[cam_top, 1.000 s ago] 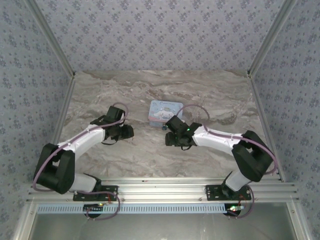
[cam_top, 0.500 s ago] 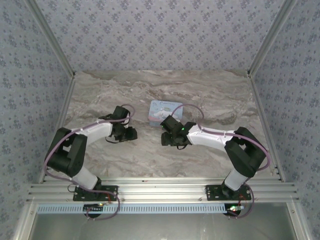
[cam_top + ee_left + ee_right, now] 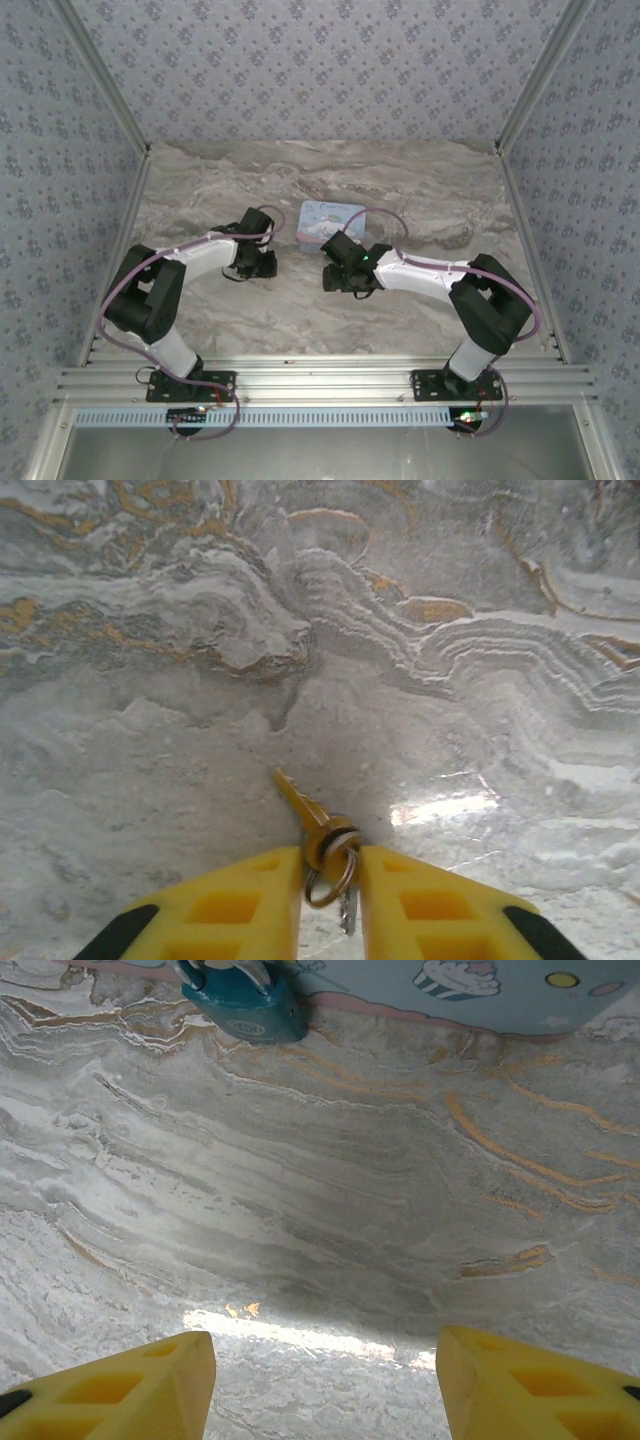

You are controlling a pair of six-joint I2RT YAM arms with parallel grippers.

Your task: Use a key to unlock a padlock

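A small brass key (image 3: 298, 802) on a metal ring lies on the marble, its blade pointing away from my left wrist. My left gripper (image 3: 330, 858) has its yellow fingers closed against the key's round head. A second, silvery key (image 3: 347, 916) hangs from the same ring between the fingers. From above, the left gripper (image 3: 268, 265) sits left of the tin. The dark teal padlock (image 3: 245, 1005) rests against the near edge of the light blue tin (image 3: 450, 985). My right gripper (image 3: 325, 1360) stands open over bare marble, well short of the padlock.
The cartoon-printed tin (image 3: 331, 222) lies at the table's middle, just behind the right gripper (image 3: 330, 275). Patterned walls and metal rails (image 3: 525, 250) enclose the marble tabletop (image 3: 200, 200). Both arms bend inward and their grippers face each other across a short gap.
My left arm has folded and swung its gripper rightward toward the middle, and its fingers have closed in around the key's head. The right gripper shifted slightly left earlier and now holds still.
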